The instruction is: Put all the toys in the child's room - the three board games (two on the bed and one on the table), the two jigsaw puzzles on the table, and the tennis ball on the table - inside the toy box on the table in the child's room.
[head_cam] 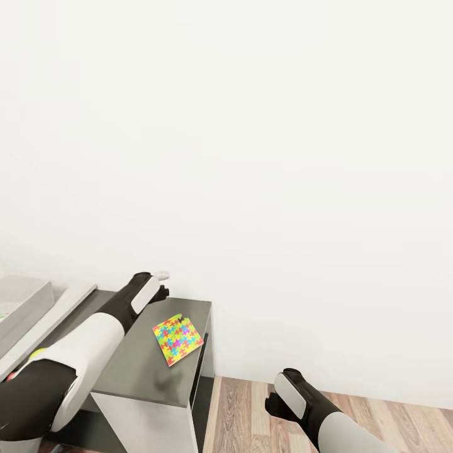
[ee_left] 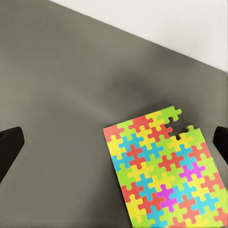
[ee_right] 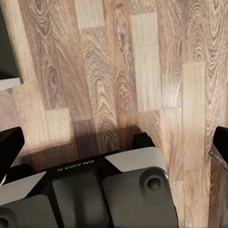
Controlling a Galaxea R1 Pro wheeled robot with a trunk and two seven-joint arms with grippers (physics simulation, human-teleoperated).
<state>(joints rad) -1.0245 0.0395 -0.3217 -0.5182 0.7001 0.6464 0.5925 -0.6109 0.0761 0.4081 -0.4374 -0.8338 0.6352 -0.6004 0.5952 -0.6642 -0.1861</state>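
From the head, the left arm (head_cam: 100, 327) reaches over the dark worktop (head_cam: 135, 371), where a puzzle (head_cam: 177, 338) lies flat toward its right end; the right arm (head_cam: 314, 409) hangs low over the wood floor (head_cam: 377, 409). A grey tray (head_cam: 19, 302) shows at the far left. At the left wrist, the left tool (ee_left: 114, 142) is spread wide and holds nothing, the puzzle (ee_left: 164, 171) off-centre toward one fingertip (ee_left: 221, 142). At the right wrist, the right tool (ee_right: 114, 142) is also wide and unloaded above the floor and the robot's base (ee_right: 95, 190), which bears mirrored lettering I cannot read with confidence. The thin flat puzzle may slide or be missed, since nothing raises its edge.
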